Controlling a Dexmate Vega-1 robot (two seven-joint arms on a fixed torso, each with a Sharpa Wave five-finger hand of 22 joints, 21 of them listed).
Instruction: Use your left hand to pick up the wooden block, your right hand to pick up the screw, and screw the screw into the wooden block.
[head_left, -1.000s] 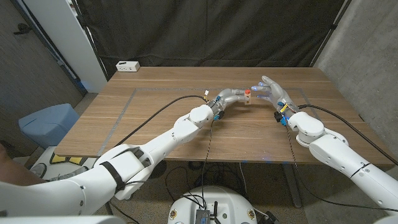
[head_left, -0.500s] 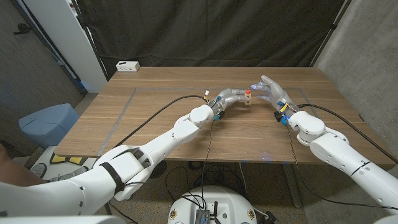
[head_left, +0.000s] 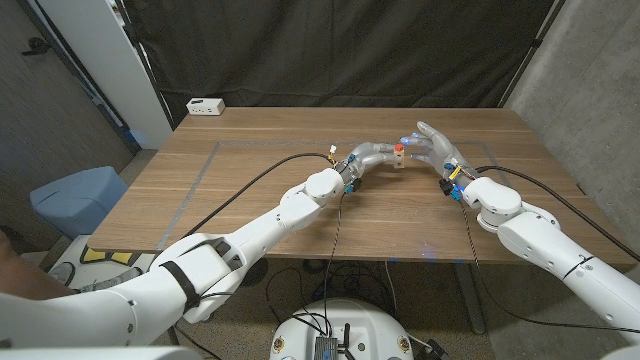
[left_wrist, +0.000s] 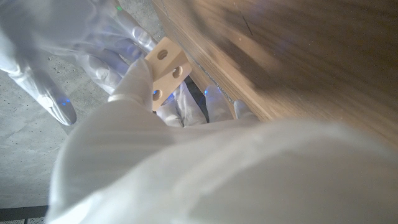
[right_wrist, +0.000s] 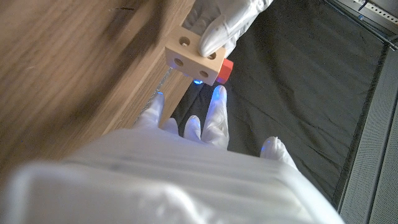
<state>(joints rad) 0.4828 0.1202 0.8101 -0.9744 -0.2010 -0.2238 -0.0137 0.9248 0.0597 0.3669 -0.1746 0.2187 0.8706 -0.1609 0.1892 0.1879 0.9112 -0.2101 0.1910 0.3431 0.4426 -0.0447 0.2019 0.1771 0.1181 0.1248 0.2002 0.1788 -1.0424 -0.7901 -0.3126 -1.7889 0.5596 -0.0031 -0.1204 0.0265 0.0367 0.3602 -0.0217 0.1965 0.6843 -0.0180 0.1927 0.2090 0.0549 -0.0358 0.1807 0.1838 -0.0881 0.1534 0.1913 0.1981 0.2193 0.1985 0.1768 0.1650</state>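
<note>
While my left hand (head_left: 372, 155) holds the block (head_left: 398, 156), my right hand (head_left: 432, 146) stays spread beside the screw (right_wrist: 225, 70); a loose touch could tip it out.

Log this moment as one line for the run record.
left hand: holds wooden block | screw: red head at block | right hand: fingers spread beside block | stage: screwing in

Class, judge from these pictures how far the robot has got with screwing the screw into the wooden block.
Done: the left robot hand holds the wooden block above the table, and a red screw sits at the block's side. In hand: the right robot hand's fingertips are close by the screw; whether they grip it is unclear. Left: how deep it sits cannot be told, so tightening may remain.
</note>
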